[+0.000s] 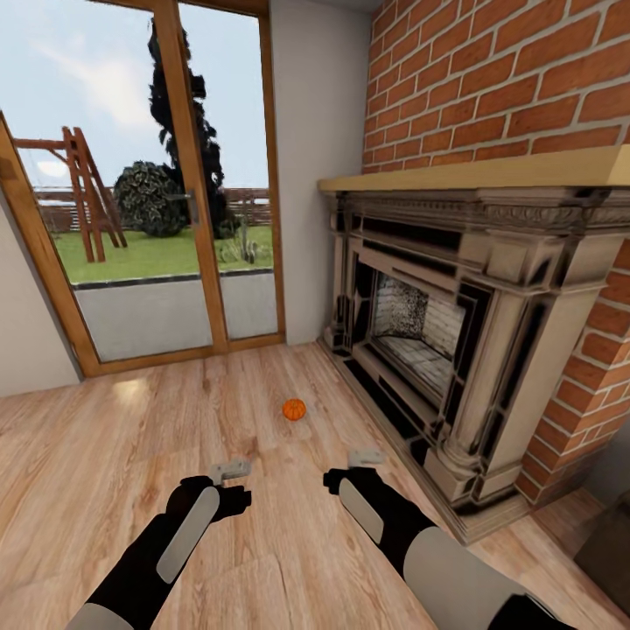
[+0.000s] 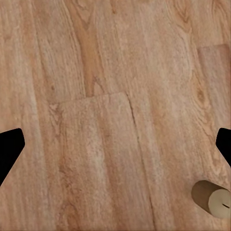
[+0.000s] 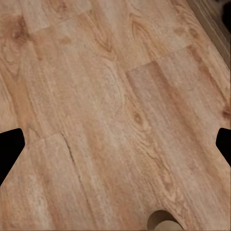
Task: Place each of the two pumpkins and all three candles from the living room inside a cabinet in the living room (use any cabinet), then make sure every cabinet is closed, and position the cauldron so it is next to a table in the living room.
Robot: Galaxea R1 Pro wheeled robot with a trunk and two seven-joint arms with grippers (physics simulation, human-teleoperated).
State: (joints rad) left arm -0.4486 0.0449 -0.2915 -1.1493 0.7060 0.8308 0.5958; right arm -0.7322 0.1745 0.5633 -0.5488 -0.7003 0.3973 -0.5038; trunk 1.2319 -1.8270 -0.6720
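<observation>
Ahead, one pumpkin (image 1: 294,409) on wood floor (image 1: 131,455) beside fireplace (image 1: 437,332).

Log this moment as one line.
small round orange pumpkin: on wood floor, before fireplace | left gripper: open, empty | right gripper: open, empty

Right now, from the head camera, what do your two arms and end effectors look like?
Both arms are glossy black with a long pale-grey panel on the forearm and light-grey upper segments. The left end effector and right end effector have stubby black fingers on black wrists. No cables or markings are visible.
</observation>
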